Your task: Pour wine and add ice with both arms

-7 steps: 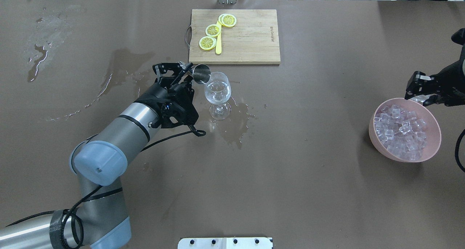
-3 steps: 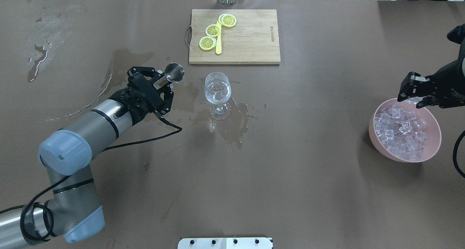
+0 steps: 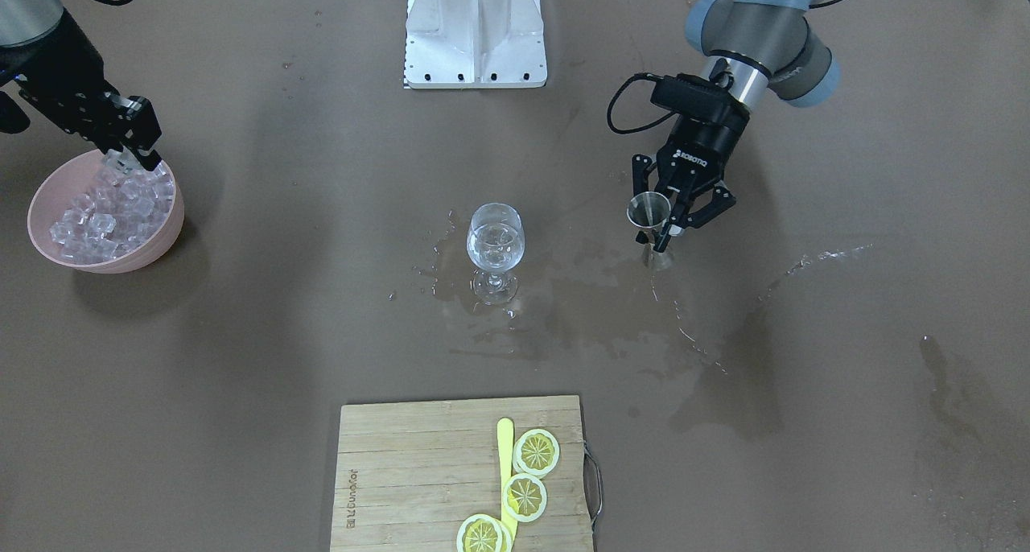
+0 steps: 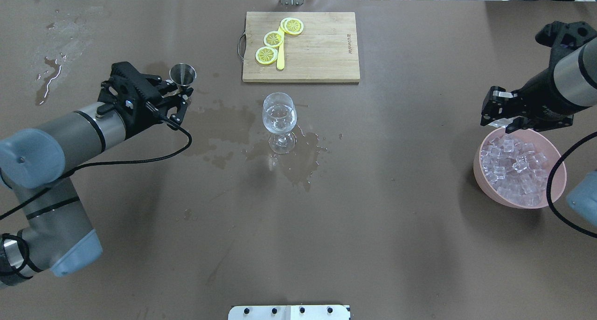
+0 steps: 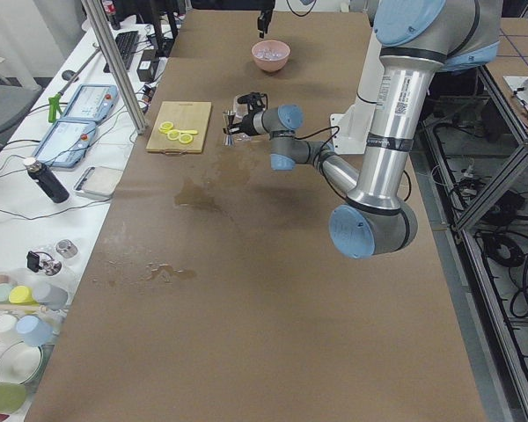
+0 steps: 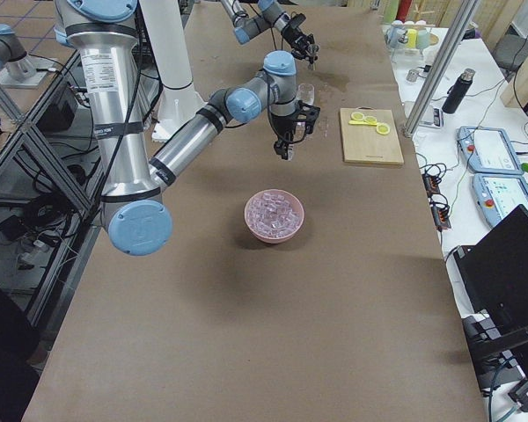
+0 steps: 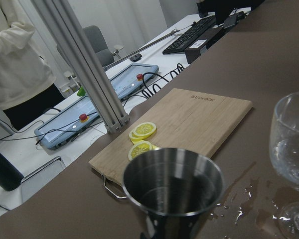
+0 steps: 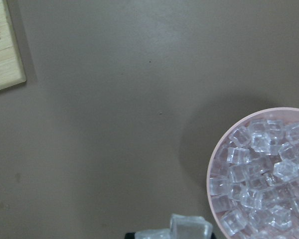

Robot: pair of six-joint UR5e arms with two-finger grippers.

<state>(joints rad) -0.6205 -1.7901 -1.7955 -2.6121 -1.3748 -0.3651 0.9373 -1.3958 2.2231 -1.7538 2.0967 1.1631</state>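
A wine glass (image 4: 279, 119) stands mid-table with a little clear wine in it; it also shows in the front view (image 3: 495, 246) and the left wrist view (image 7: 293, 154). My left gripper (image 4: 176, 89) is shut on a steel jigger (image 4: 182, 73), held upright well left of the glass; the jigger shows at the bottom middle of the left wrist view (image 7: 173, 185). A pink bowl (image 4: 476, 166) of ice cubes (image 4: 515, 170) sits at the right. My right gripper (image 4: 505, 122) is shut on an ice cube (image 8: 189, 229) well above the bowl's left rim.
A wooden cutting board (image 4: 322, 47) with lemon slices (image 4: 273, 39) and a yellow knife lies behind the glass. Water puddles (image 4: 303, 161) spread around the glass and to its left. A white bracket (image 4: 289, 312) sits at the near edge.
My left arm drew the jigger back from over the glass, swung it left and turned it upright. My right gripper rose from the bowl and shifted left with ice in it.
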